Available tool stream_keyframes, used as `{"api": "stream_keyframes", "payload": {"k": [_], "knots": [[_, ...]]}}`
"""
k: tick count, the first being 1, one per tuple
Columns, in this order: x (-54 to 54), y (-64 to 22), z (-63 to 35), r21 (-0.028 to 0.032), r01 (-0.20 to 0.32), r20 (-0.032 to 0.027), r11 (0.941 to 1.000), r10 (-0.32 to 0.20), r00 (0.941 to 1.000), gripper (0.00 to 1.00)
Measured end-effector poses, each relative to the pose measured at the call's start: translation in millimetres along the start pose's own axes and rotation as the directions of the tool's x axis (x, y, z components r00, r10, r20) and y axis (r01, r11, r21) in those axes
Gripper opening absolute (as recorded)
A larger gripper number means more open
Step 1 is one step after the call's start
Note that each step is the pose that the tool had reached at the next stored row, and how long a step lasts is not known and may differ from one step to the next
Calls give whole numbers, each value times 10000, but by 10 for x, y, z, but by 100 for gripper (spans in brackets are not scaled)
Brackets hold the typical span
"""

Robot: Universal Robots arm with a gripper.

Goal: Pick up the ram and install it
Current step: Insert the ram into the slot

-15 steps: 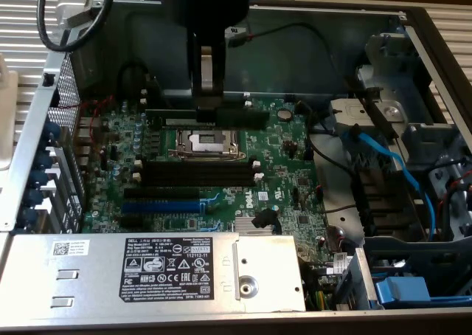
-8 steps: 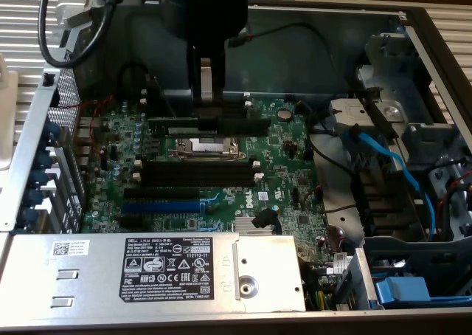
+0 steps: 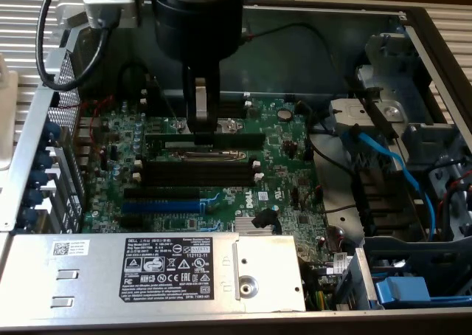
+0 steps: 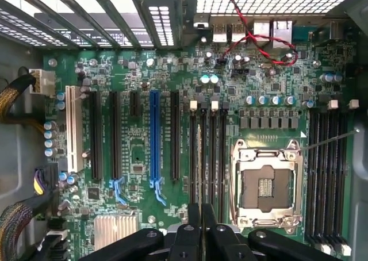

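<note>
Reaching down from above, the arm's fingers (image 3: 200, 119) are clamped on the ram (image 3: 228, 139). In the exterior view the ram is a long dark-green stick, standing on its thin edge over the middle of the green board (image 3: 287, 173). It runs the same way as the long black slots (image 3: 195, 174) just beside it. I cannot tell if it touches a slot. The blue slot (image 3: 158, 206) lies well apart, near the board's edge by the grey metal box (image 3: 177, 272).

In the wrist view the two fingers (image 4: 194, 223) sit close together with the ram (image 4: 199, 157) squeezed between them. It looks like a thin line over the four black slots (image 4: 213, 157). These lie between the blue slot (image 4: 154, 134) and the silver socket (image 4: 265, 183). I cannot tell which slot it sits over.
</note>
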State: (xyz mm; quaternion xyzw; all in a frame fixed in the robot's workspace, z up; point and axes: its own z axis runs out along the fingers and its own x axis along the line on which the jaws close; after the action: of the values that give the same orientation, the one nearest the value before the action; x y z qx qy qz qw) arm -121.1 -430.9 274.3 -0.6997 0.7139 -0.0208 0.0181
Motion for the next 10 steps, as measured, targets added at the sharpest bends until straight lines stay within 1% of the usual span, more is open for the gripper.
{"api": "stream_keyframes", "payload": {"k": [1,3,4,5,6,8,9,10], "knots": [[1,5,36,0,-2,-2,10000,2,10000,13],[1,7,70,-1,-1,-5,10000,1,10000,13],[1,10,85,-1,-1,-19,10000,1,10000,13],[1,13,100,0,0,-45,10000,0,10000,13],[-2,14,112,1,2,-82,10000,-2,10000,13],[-10,15,126,-5,8,-188,10000,-8,9998,13],[-10,15,129,-22,11,-209,10000,-12,9998,13],[-10,15,131,-51,11,-214,10000,-13,9998,13]]}}
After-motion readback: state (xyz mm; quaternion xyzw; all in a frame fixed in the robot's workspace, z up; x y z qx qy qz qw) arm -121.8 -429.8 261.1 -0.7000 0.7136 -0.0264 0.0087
